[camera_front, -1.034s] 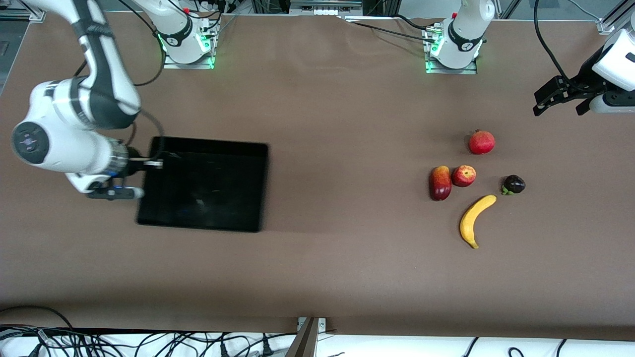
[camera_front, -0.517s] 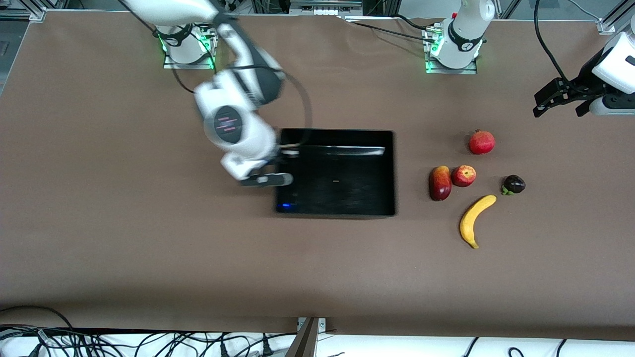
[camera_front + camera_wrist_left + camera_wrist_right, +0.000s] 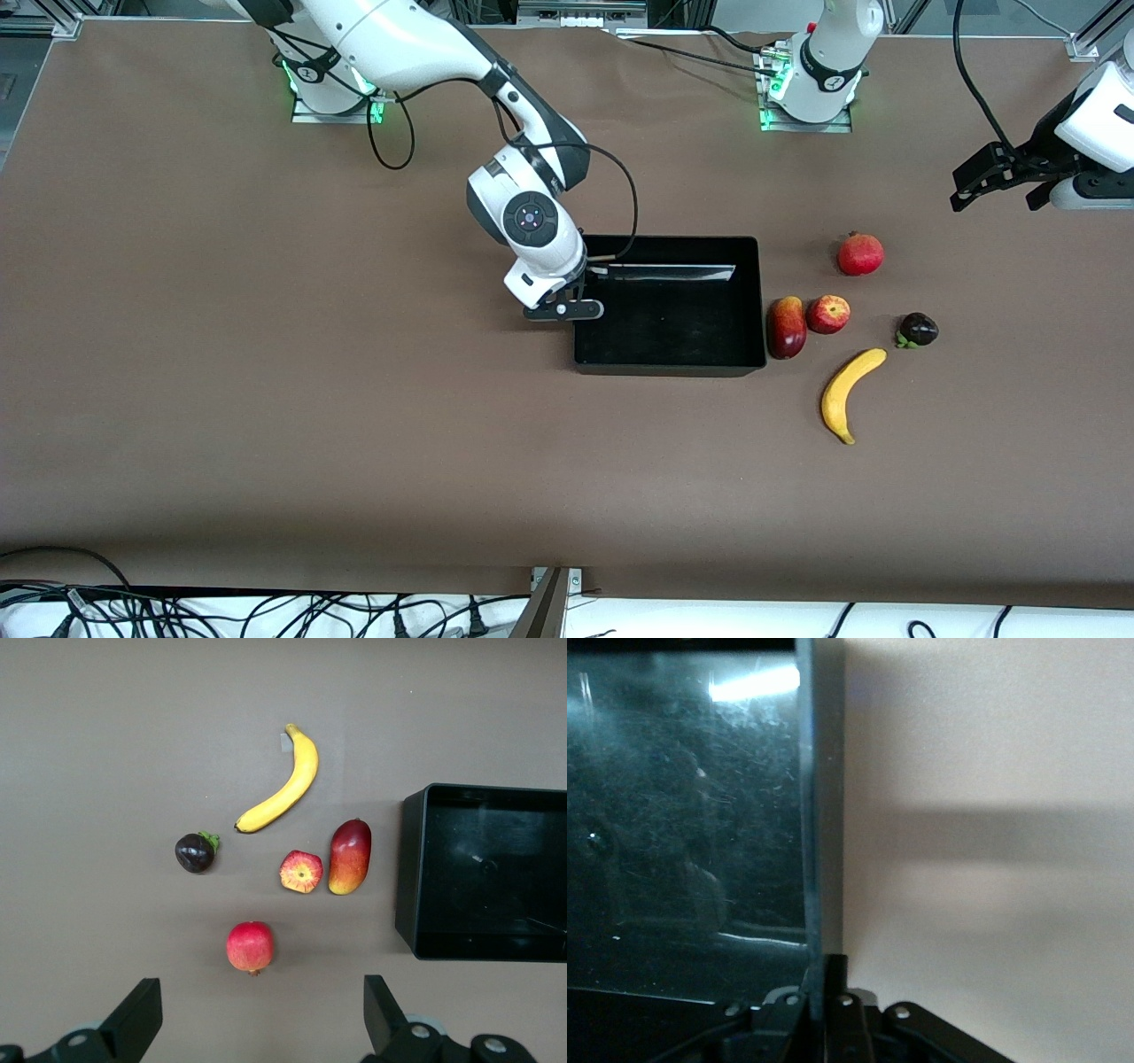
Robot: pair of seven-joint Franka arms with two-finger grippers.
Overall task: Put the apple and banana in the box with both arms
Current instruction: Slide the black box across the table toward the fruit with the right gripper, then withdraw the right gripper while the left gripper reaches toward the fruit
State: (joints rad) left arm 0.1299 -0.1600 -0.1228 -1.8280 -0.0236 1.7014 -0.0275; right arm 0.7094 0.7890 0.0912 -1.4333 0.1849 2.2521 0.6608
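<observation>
Right gripper (image 3: 578, 297) pinches the box (image 3: 670, 354) wall between closed fingers; left gripper (image 3: 997, 186) waits wide open, empty, high over the table.

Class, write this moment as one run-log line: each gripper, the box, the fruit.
right gripper: shut on box wall | left gripper: open, waiting at left arm's end | apple, banana: on table, outside box

Yellow banana (image 3: 846, 392), glossy black box (image 3: 673, 354)

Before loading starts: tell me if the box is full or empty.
Empty. The box shows only bare black floor; the apple and banana lie on the table beside it.
</observation>
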